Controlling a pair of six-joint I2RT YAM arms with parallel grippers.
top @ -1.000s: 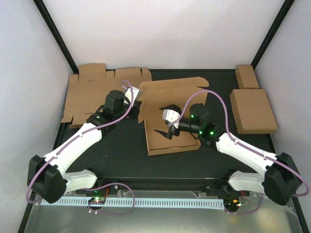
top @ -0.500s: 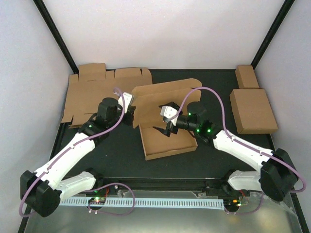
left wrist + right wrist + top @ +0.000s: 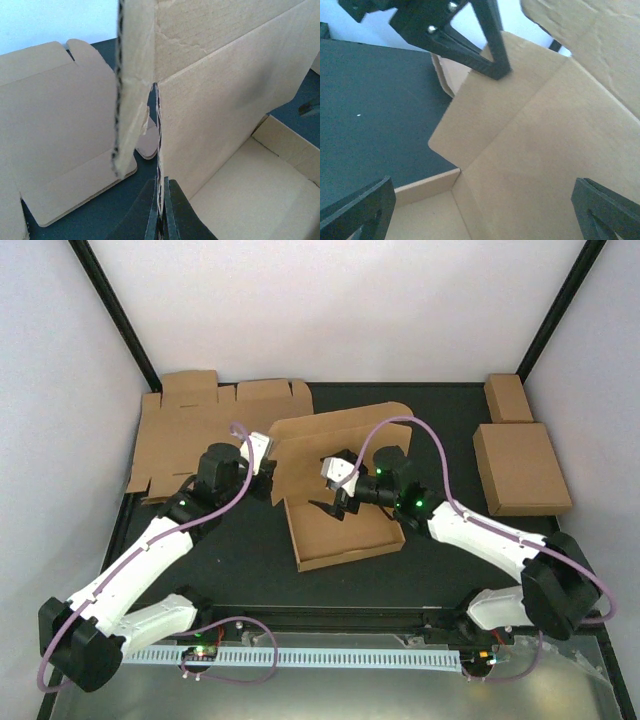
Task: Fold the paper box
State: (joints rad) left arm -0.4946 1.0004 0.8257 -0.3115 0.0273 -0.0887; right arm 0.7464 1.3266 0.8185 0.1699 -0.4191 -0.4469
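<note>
A black table top [image 3: 240, 570] carries everything, and the widest thing on it is a flat, unfolded brown cardboard die-cut sheet [image 3: 190, 430] lying beyond and to the outer side of the left gripper [image 3: 270, 483], apparently a spare blank waiting its turn. The paper box [image 3: 350, 538], a brown corrugated die-cut sheet already partly raised into a shallow tray, sits between the two grippers near the middle of the table, with its tall back panel [image 3: 225, 100] standing up from the base. Well off to the right gripper's [image 3: 333, 506] outer side rest a closed squarish brown cardboard box [image 3: 520, 468] and, beyond it, a smaller oblong brown box [image 3: 508, 397], both out of the work. The left gripper is clamped shut on the box, its black fingers [image 3: 150, 212] pinching the upright panel's raw edge, probably to hold that wall vertical and steady the tray while the side is formed; a narrow side flap [image 3: 132, 75] hangs edge-on just past the fingers. The right gripper hovers well above the tray with its jaws spread wide and nothing between them, facing the corner crease, seemingly ready to press a flap or wall inward.
</note>
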